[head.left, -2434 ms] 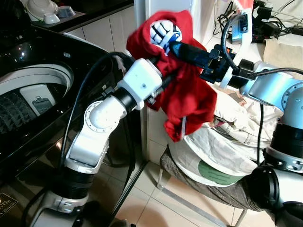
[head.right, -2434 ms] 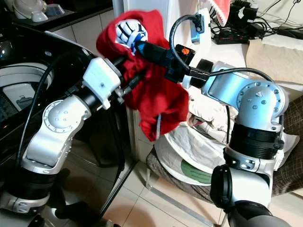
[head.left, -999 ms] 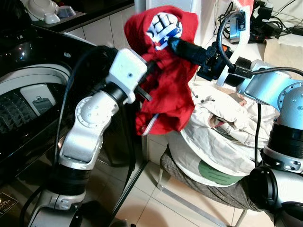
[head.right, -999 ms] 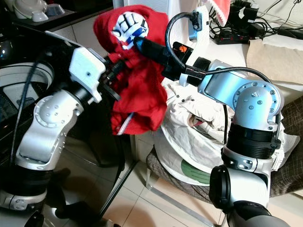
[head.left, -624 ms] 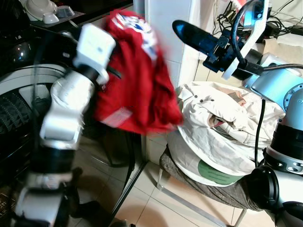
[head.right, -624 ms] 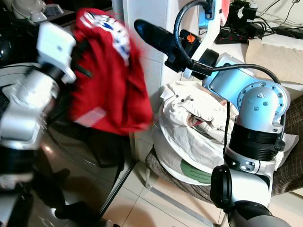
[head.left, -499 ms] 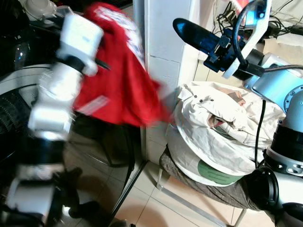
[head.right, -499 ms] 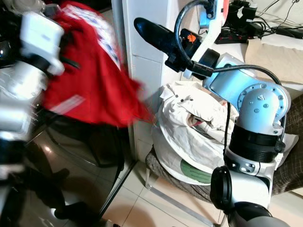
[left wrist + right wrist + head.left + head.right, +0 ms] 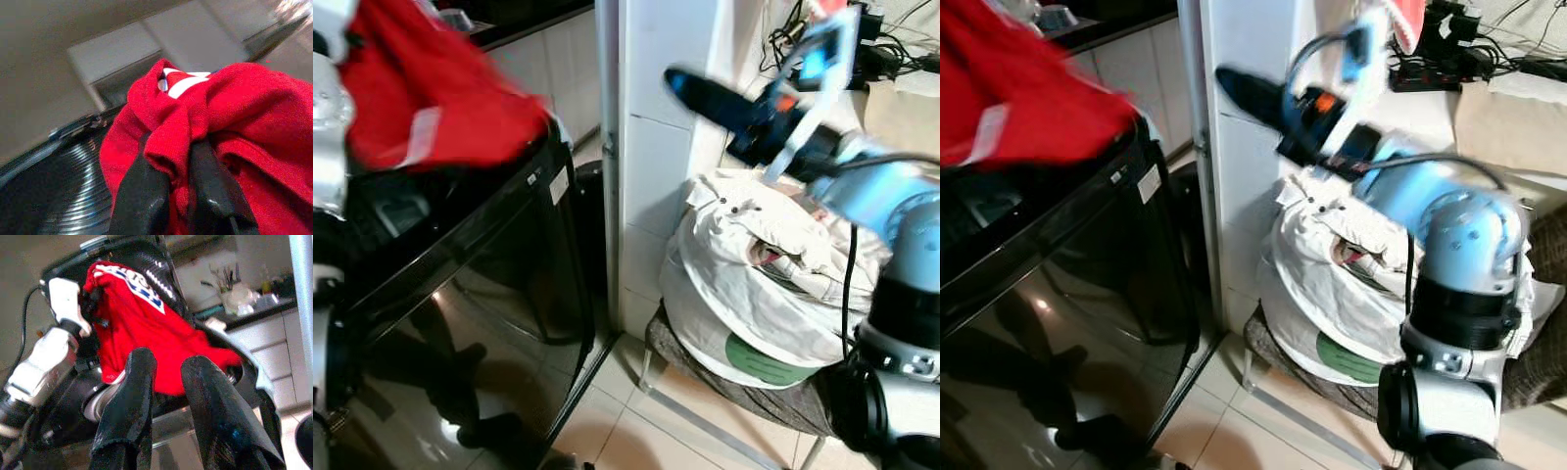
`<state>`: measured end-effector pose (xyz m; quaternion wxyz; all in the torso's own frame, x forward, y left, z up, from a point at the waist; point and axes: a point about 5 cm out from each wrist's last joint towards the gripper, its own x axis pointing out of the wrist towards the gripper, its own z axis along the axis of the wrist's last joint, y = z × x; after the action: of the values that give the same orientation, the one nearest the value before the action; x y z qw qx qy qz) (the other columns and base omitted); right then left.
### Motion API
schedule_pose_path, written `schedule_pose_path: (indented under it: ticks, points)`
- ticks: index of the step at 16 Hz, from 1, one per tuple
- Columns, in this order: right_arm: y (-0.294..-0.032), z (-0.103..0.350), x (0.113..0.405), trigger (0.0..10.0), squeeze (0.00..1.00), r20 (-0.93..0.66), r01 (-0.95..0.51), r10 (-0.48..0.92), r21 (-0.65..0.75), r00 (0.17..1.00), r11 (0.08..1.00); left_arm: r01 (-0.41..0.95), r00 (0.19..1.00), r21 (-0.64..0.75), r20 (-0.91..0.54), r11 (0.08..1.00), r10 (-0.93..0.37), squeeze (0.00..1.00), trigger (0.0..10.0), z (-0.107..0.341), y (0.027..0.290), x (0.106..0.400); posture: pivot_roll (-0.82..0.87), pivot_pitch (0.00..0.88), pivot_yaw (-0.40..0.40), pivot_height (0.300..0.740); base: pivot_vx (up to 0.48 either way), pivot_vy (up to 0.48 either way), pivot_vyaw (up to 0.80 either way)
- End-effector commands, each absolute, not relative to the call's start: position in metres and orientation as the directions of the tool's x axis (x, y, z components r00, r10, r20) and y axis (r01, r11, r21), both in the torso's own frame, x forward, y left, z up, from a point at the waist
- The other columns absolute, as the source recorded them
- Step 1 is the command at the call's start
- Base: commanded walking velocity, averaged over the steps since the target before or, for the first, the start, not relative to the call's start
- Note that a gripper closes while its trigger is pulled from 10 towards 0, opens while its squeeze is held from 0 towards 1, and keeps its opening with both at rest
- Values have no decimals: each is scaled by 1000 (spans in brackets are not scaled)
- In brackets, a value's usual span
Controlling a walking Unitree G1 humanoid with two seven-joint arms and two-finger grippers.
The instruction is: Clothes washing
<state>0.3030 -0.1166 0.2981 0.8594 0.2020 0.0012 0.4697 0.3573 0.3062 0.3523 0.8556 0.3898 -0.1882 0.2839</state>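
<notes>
Overhead, left gripper (image 9: 177, 193) clamps red garment (image 9: 244, 127); its lettering is unreadable.

A white tiled pillar (image 9: 656, 147) is being seen in the middle, with pale floor tiles (image 9: 646, 431) below it. Light is being reflected off a glossy black washing machine front (image 9: 460, 333). A counter (image 9: 1498, 108) cluttered with cables (image 9: 1449, 39) is being shown behind.
</notes>
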Motion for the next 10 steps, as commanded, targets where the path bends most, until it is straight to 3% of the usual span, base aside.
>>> schedule_pose_path:
  ticks: [1, 2, 3, 4, 5, 8, 10]
  points:
    - [-113, 295, 301, 10000, 0, 170, -804, 808, 337, 564, 491, -636, 770, 562, 514, 529, 378, 0, 0, 343, 312, 360, -33, 0, 26, 740, 0, 0, 0]
    - [-111, 289, 300, 10000, 0, 147, -798, 809, 337, 569, 499, -624, 782, 564, 461, 541, 420, 0, 8392, 328, 318, 363, -33, 0, 27, 740, 0, 0, 0]
    - [-109, 285, 298, 10000, 0, 131, -792, 808, 339, 574, 508, -558, 826, 593, 331, 581, 456, 0, 10000, 300, 322, 369, -35, 0, 27, 740, 0, 0, 0]
    - [-108, 283, 297, 10000, 0, 124, -789, 807, 340, 577, 512, -525, 836, 635, 260, 567, 483, 0, 10000, 283, 324, 370, -35, 0, 27, 740, 0, 0, 0]
    - [-108, 280, 296, 10000, 0, 112, -785, 805, 336, 582, 520, -476, 861, 578, 153, 663, 486, 1000, 10000, 262, 326, 372, -38, 0, 30, 740, 0, 0, 0]
    - [-106, 273, 294, 10000, 0, 82, -777, 803, 327, 590, 537, -427, 884, 455, 31, 781, 466, 1000, 10000, 240, 326, 373, -36, 0, 28, 740, 0, 0, 0]
    - [-105, 271, 293, 10000, 0, 70, -775, 803, 326, 592, 542, -411, 889, 448, 5, 794, 457, 1000, 10000, 236, 326, 373, -35, 0, 28, 740, 0, 0, 0]
